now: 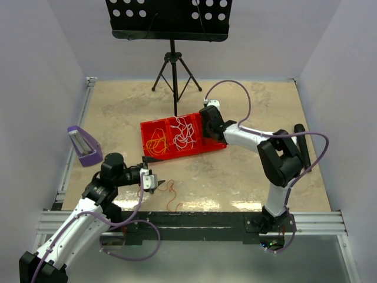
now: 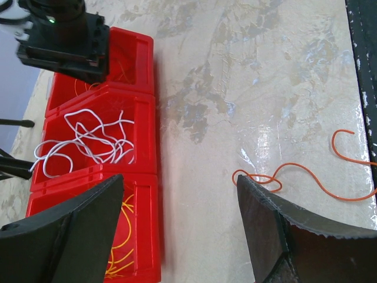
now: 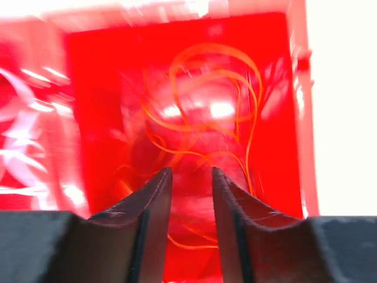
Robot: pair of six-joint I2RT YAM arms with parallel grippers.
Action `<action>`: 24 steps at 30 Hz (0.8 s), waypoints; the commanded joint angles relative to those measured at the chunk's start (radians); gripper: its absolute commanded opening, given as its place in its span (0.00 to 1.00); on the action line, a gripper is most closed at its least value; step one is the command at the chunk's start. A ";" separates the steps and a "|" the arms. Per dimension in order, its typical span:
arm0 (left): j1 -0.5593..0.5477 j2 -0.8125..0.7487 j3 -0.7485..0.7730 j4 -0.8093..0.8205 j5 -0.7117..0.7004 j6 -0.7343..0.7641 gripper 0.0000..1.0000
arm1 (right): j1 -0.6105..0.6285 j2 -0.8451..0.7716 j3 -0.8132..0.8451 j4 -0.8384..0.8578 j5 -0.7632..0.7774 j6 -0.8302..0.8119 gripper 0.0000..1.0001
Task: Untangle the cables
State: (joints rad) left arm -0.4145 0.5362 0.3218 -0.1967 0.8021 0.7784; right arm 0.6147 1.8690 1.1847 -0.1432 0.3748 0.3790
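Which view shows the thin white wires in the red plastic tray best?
Left wrist view: the white wires lie sharp in the middle compartment of the red tray. Top view shows them small; right wrist view, blurred at its left edge.

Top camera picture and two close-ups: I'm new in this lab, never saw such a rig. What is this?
Two robot arms are bolted at the near edge of a table. One picture looks down from above; the others come from wrist cameras. A red tray holds yellow cables, white cables and orange cables in separate compartments; a loose orange cable lies on the table. The left gripper is open near it, the right gripper open over the orange compartment. Neither holds anything.
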 commanded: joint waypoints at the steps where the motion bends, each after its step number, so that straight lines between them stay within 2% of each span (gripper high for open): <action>1: 0.006 -0.010 0.016 0.042 0.002 -0.014 0.84 | -0.003 -0.108 0.078 -0.006 -0.045 -0.009 0.40; 6: 0.006 -0.005 0.054 0.065 -0.024 -0.073 0.93 | -0.003 -0.146 0.095 -0.032 -0.071 -0.017 0.42; 10: 0.006 0.002 0.086 0.036 -0.037 -0.076 0.96 | -0.003 -0.203 0.093 -0.047 -0.070 -0.018 0.44; 14: 0.008 0.008 0.118 0.048 -0.101 -0.152 1.00 | 0.031 -0.355 0.001 0.017 -0.195 -0.071 0.48; 18: 0.014 0.011 0.141 0.134 -0.237 -0.325 1.00 | 0.163 -0.473 -0.118 0.018 -0.235 -0.063 0.53; 24: 0.022 0.025 0.169 0.164 -0.400 -0.487 1.00 | 0.429 -0.510 -0.299 0.059 -0.290 0.050 0.57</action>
State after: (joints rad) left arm -0.4034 0.5556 0.4351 -0.0982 0.5430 0.4492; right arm 0.9298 1.3533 0.9947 -0.1101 0.1661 0.3592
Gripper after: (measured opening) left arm 0.997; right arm 0.567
